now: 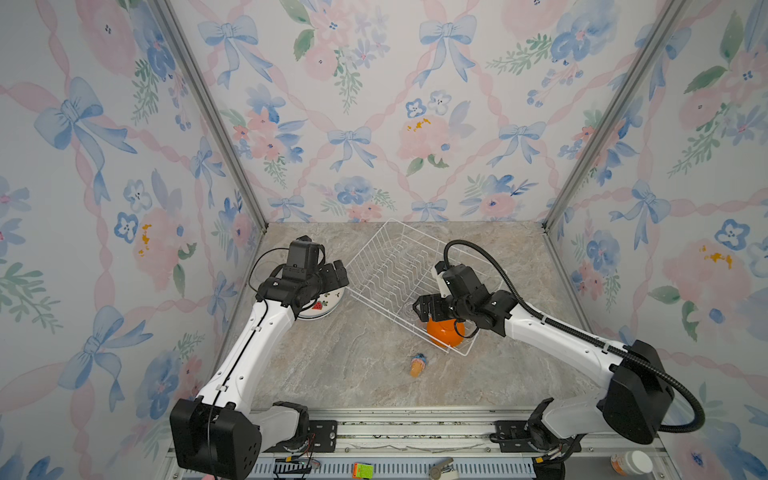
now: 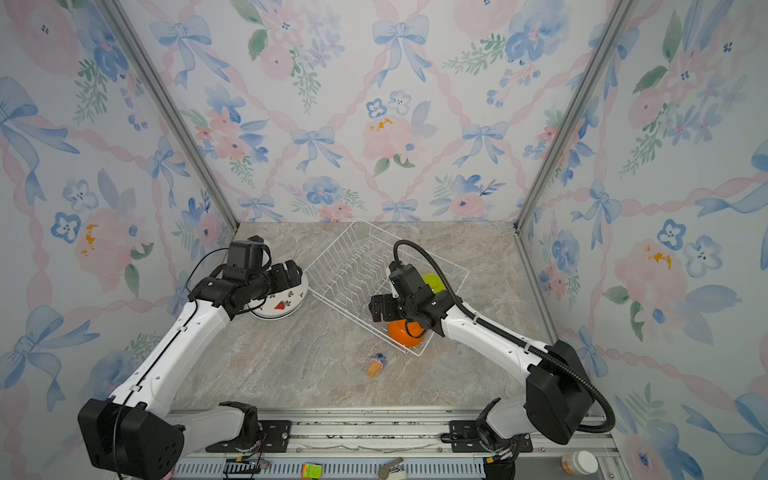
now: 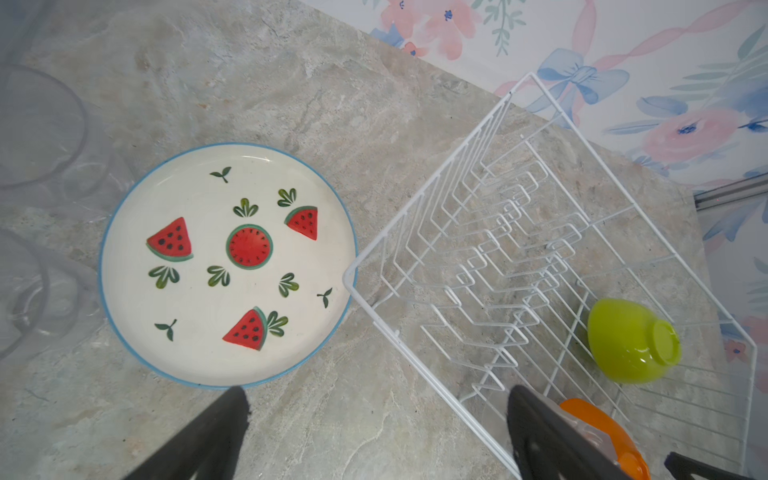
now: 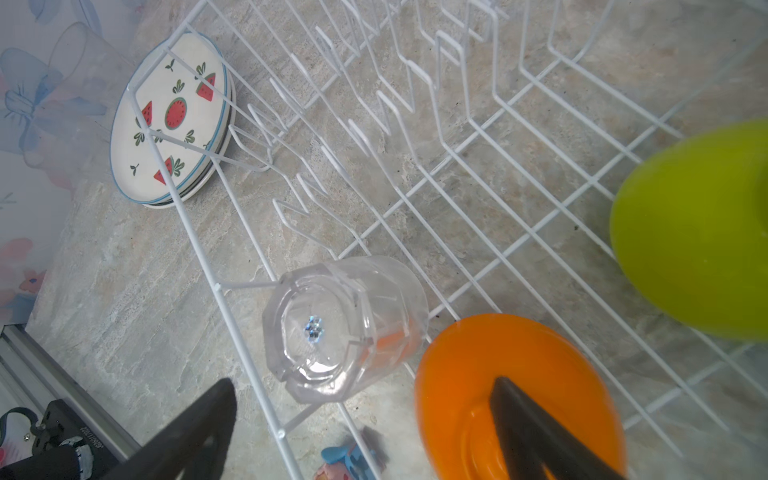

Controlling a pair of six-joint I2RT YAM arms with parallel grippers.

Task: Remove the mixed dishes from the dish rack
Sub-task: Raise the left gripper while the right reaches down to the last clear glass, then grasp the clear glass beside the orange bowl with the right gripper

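The dish rack (image 1: 386, 266) (image 2: 349, 266) sits at an angle toward the back of the marbled counter (image 1: 353, 353), and most of its prong rows are bare. Three of the dishes are in its near end. An orange bowl (image 1: 442, 332) (image 2: 403, 334) (image 4: 478, 365) rests in the corner closest to the robot with its bottom showing. A lime-green bowl (image 2: 434, 280) (image 3: 627, 340) (image 4: 698, 228) lies tilted farther along the same end, apart from the orange one. A clear glass (image 4: 340, 328) lies against the rack's side wire just beside the orange bowl, its base turned toward the right wrist camera. Outside the rack, a stack of plates (image 1: 328, 305) (image 2: 282, 305) (image 3: 228, 262) (image 4: 170, 120) lies flat on the counter at the rack's left corner. The top plate is blue-rimmed and printed with watermelon slices. In the left wrist view, blurred clear glasses (image 3: 37, 124) stand on the counter on the far side of that stack. The left claw (image 1: 338, 274) (image 3: 376, 390) hangs above the stack's edge, spread wide and holding nothing. The right claw (image 1: 417, 309) (image 2: 374, 309) (image 4: 361, 382) is also spread wide above the rack's near end. In its wrist view, one finger is in front of the orange bowl, the other is outside the side wire, and the glass lies between them. Whether either finger touches anything cannot be told. A small orange-and-blue toy (image 1: 417, 363) (image 2: 377, 365) lies on the counter just in front of the rack.
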